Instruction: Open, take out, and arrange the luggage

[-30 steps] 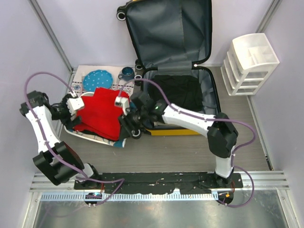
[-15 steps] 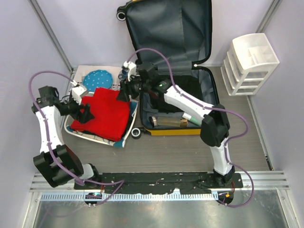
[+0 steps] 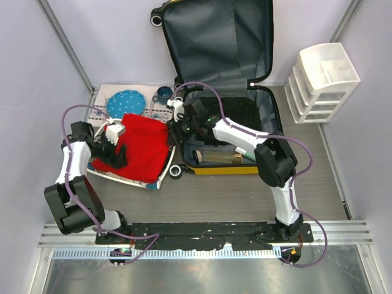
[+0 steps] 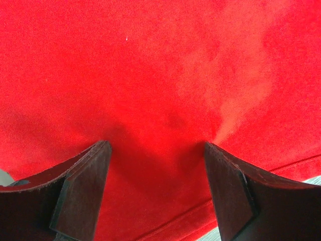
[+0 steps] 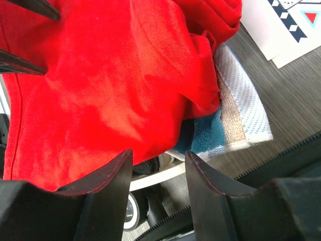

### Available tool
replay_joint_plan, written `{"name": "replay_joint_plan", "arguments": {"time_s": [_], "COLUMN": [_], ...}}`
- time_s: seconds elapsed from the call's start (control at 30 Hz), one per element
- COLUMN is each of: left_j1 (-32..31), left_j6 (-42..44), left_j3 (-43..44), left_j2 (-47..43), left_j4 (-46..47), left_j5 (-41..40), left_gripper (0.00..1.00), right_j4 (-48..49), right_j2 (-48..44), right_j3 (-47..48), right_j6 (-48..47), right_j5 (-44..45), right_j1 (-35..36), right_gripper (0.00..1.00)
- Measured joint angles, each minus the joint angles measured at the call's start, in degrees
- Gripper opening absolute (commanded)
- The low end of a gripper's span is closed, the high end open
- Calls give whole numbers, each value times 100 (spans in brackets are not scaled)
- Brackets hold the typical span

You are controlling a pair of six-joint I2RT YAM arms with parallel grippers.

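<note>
Top view: the luggage (image 3: 223, 86) lies open with its lid raised. Left of it, the red garment (image 3: 144, 150) tops a tray (image 3: 122, 178).

Left wrist: the left pincer (image 4: 155, 150) is spread on the cloth. Smooth it gently.

Right wrist: the right pincer (image 5: 158, 160) is spread and empty at the luggage-side hem. Avoid snagging.

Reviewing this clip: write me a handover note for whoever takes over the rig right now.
Left end effector: open, low over the red cloth, gripping nothing.
Right end effector: open and empty, at the cloth's right edge.
Luggage: open, with its lid leaning on the back wall. The red cloth lies on folded towels left of it.
Done: the case is opened and the red cloth lies outside it.
Left: a black garment and small items along the near wall are in the case. Take them out and arrange them.
</note>
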Motion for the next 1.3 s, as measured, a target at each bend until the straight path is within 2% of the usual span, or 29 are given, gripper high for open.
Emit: {"name": "replay_joint_plan", "arguments": {"time_s": [0.17, 0.33, 0.5, 0.63, 0.73, 0.83, 0.97, 1.13, 1.3], "left_j1": [-24, -503, -1906, -3150, -4100, -4861, -5458, -5821, -5899], "left_j6": [17, -452, -1075, -1543, -1860, -2352, -3348, -4809, -5882], "left_j3": [111, 1467, 2752, 2894, 3049, 3338, 3641, 4026, 4070], "left_j2": [52, 24, -15, 201, 822, 1650, 2546, 3252, 3447], "left_j4": [-107, -352, 118, 660, 1082, 1447, 1926, 2240, 2404], "left_j5": [-4, 42, -35, -437, -938, -1423, -1755, -2664, -3541], "left_gripper": [84, 84, 84, 84, 84, 85, 84, 87, 91], "right_j4": [-74, -332, -730, -1023, -1366, -1714, -2026, -2022, -1899], "right_j2": [-142, -498, -1460, -2382, -2765, -2771, -2505, -2020, -1462], "right_j3": [-37, -20, -37, -503, -872, -1110, -1213, -1285, -1283], "right_j6": [55, 197, 79, -269, -433, -498, -417, -111, 186], "right_j5": [-236, -387, -304, -22, 208, 612, 1207, 1825, 2304], "right_j1": [-87, -229, -767, -1777, -2632, -3300, -3536, -3499, -3495], "right_gripper": [62, 63, 68, 68, 68, 68, 69, 69, 72]}}
